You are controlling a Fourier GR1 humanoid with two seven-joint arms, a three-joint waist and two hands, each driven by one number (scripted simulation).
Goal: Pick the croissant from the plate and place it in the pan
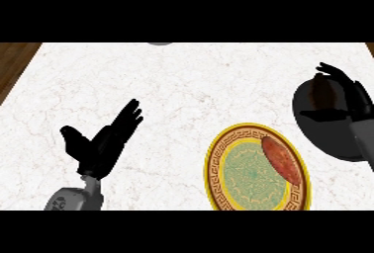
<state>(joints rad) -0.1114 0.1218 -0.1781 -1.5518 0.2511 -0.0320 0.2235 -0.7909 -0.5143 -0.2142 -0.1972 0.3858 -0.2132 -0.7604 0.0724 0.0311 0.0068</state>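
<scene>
the croissant (pixel 280 156) was off the plate (pixel 219 163), at the pan (pixel 310 133). right hand (pixel 340 96) hung over the pan, empty or not I couldn't tell; left hand (pixel 102 143) rested open. likely light, flaky: grasp its middle.

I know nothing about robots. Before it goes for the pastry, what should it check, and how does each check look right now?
1. Dark brown croissant on the round yellow-rimmed patterned plate: not ok, it is already off the plate, at the pan.
2. Dark round pan ready to receive it: ok, it sits just right of the plate.
3. Black right hand at the croissant: ok, it hangs over the pan.
4. Right hand empty: cannot tell.
5. Black left hand out of the way: ok, open, fingers up, left of the plate.
</scene>
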